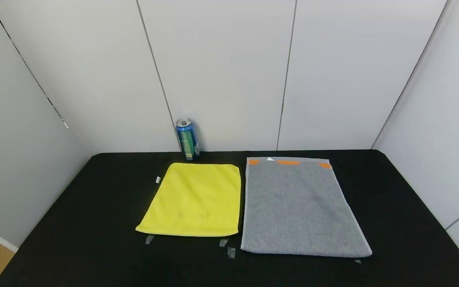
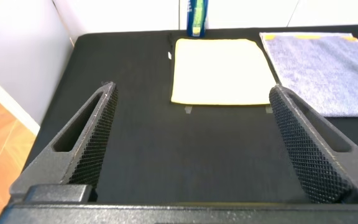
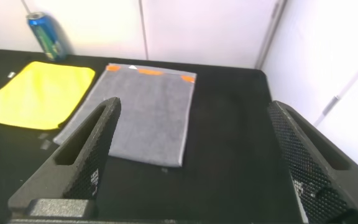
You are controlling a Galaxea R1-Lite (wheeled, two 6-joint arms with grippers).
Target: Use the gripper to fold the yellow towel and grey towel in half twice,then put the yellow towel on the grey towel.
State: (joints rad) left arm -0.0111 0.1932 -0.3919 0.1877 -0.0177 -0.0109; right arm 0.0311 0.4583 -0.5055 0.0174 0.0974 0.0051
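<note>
Head view: one yellow towel (image 1: 193, 199), soft microfibre, and one larger grey towel (image 1: 299, 209), terry with an orange-patterned band, lie flat side by side on the black counter (image 1: 74, 223). One blue can (image 1: 187, 139) stands against white wall panels.

Left wrist view: left gripper (image 2: 191, 140), textured fingers released, holding nothing.

Right wrist view: right gripper (image 3: 194, 155), fingers likewise released.

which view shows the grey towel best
The head view: the whole grey towel lies flat, all four edges and the orange band visible. The right wrist view shows all of it too, but at a slant, with a finger in front of one corner. The left wrist view catches only part, cut off at the frame edge.
</note>
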